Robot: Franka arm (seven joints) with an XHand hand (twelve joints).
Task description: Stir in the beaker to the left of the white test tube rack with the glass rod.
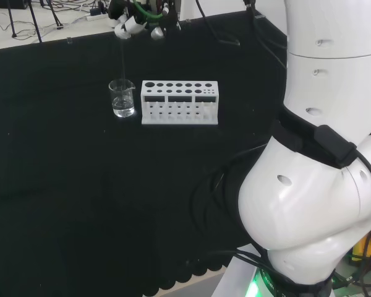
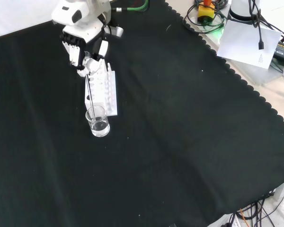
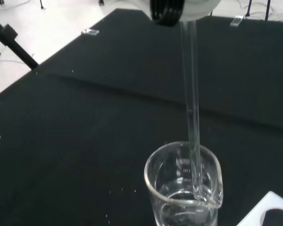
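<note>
One clear glass beaker (image 1: 122, 98) stands upright on the black-clothed table (image 1: 62, 185), just beside the short end of the white test tube rack (image 1: 180, 102): in the head view it sits at the rack's nine o'clock, and in the front view it sits at the rack's six o'clock, nearer the camera. Some clear liquid fills its lower part. The hand (image 2: 85, 45) hangs above the beaker, at its twelve o'clock in both the head and front views, with its fingers (image 2: 91, 63) curled round the top of the glass rod (image 3: 192, 122). The rod runs almost straight down from the fingers into the beaker's mouth. In the wrist view its lower end is inside the vessel, close to the wall by the pouring lip, and it looks to reach the liquid. The rack lies flat on the cloth with its round holes facing up.
</note>
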